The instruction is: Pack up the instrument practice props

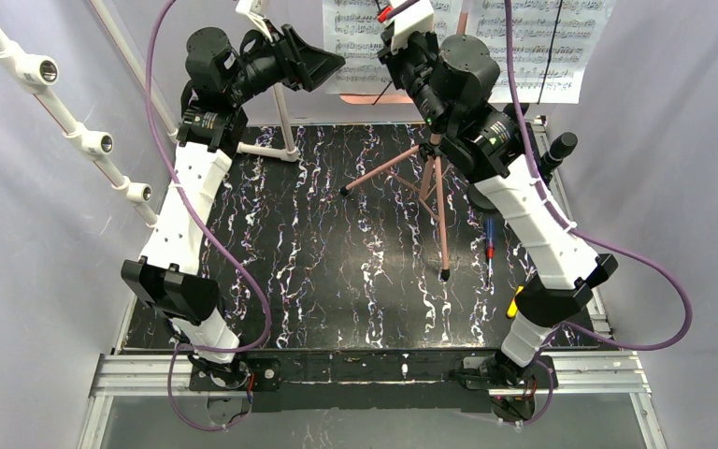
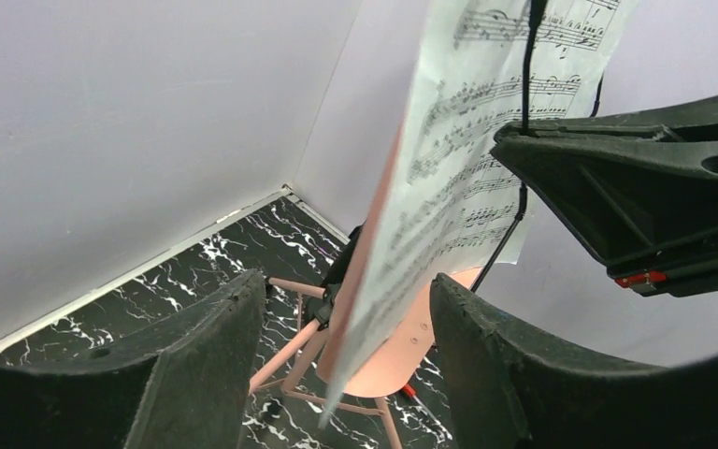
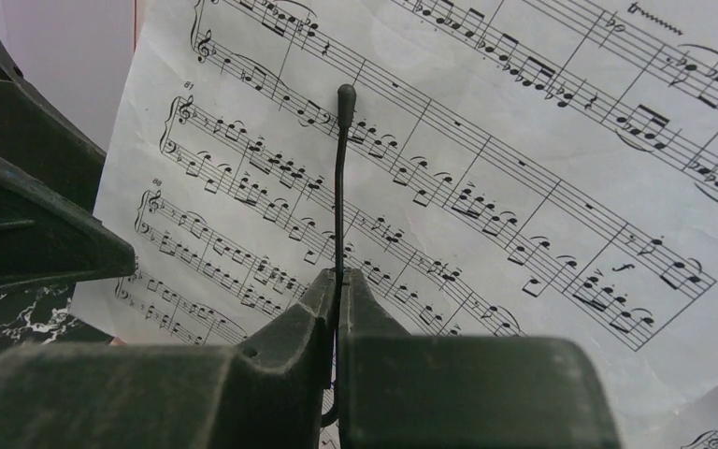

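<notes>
The music stand is at the top middle of the overhead view, at the far edge of the black, white-veined worktop [image 1: 318,262]. Its thin pink legs [image 1: 439,215] splay out over the worktop below the right arm. In the left wrist view the salmon-pink desk [image 2: 393,355] is seen edge-on, tilted, with holes punched in its rounded lower part.

White sheet music [image 1: 533,47], printed with dense black staves, stands against the desk, filling the top of the overhead view. A thin black wire [image 3: 339,187] with a small rounded tip rises up across the face of the page.

The right arm's fingers [image 3: 280,374] are clenched on that wire, pinching it low down, at the bottom middle of the right wrist view. The left arm's fingers [image 2: 206,365] are spread apart, one on each side of the near edge of the page and desk. Neither visibly touches them.

A black microphone [image 1: 559,150] pokes up at the right edge of the worktop, partly hidden behind the right arm. A small red-and-blue tool [image 1: 491,245] lies just right of the nearest leg. A white pipe frame [image 1: 84,140] runs down the upper left of the overhead view.
</notes>
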You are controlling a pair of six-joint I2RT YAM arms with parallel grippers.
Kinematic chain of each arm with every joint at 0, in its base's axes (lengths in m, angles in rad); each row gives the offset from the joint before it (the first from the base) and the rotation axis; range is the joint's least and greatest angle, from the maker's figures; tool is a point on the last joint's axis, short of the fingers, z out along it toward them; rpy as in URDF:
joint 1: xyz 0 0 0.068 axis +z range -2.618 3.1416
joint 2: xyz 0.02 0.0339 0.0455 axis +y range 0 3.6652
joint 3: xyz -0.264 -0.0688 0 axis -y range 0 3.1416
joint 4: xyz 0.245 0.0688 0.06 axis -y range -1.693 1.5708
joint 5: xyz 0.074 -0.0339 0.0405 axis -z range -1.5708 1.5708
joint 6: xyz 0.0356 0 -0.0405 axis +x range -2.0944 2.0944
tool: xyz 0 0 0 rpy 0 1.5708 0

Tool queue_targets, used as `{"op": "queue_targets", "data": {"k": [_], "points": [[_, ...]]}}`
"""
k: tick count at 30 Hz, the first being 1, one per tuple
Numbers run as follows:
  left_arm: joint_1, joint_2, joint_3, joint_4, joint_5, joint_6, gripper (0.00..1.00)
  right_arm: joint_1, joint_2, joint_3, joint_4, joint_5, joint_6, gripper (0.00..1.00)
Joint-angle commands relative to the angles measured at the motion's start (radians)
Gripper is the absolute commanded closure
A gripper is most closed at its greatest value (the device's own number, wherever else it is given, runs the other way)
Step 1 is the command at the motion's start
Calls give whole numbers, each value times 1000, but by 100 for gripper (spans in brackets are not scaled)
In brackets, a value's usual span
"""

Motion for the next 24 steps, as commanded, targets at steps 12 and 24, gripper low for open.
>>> {"op": "queue_targets", "data": {"k": [12,24], "points": [[-14,-67,7,26,-17,45,83,-11,-39,-38,63,-21,4,99],[-15,-121,-18,-43,-93,112,100,-17,-56,-51,64,-12,3,99]]}}
